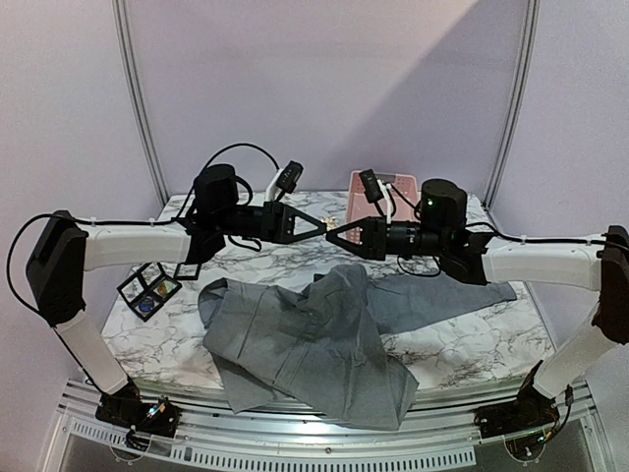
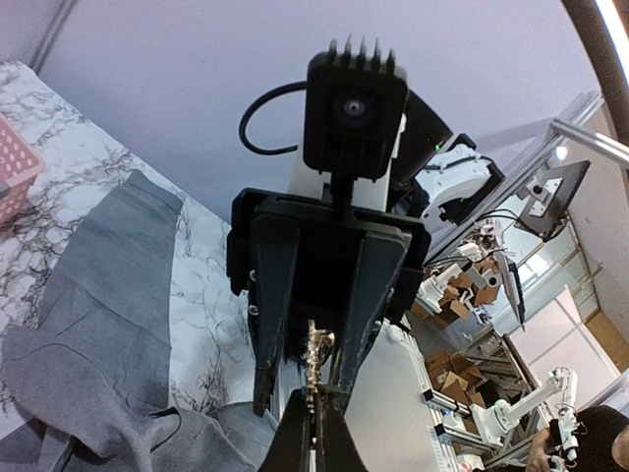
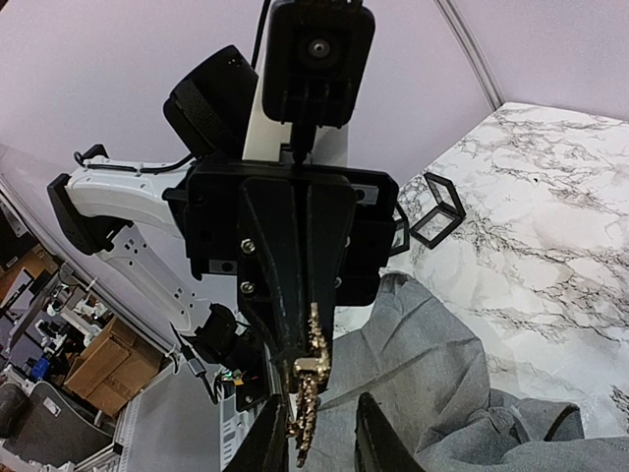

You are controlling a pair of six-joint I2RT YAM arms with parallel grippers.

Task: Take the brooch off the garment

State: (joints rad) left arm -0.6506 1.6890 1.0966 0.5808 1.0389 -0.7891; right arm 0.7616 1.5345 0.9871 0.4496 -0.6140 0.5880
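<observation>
dropping the brooch (image 3: 311, 379) is the main danger at this moment. it is already off the garment (image 1: 305, 339) and hangs in the air above the grey cloth, between the two arms, which meet tip to tip. the left gripper (image 1: 319, 228) has its jaws pressed together on one end of the brooch. the right gripper (image 1: 334, 235) has its jaws apart, one finger on each side of the brooch, and on the side of one finger (image 3: 378, 438) i see a gap.

if the left jaws let go before the right ones have clamped, i think the brooch will fall. it is thin, golden and made of small parts, so it can also turn or slip out sideways when the right fingers press on it. if it falls on the garment, it may hide in a fold or hook into the cloth again. the fingertips of both grippers are very near each other, so they may knock together and shake the brooch loose.

counted: one brooch, one garment, two grippers, one pink basket (image 1: 366, 192) at the far side of the table, and one black open case (image 1: 149, 288) on the left, as far as i can tell.
</observation>
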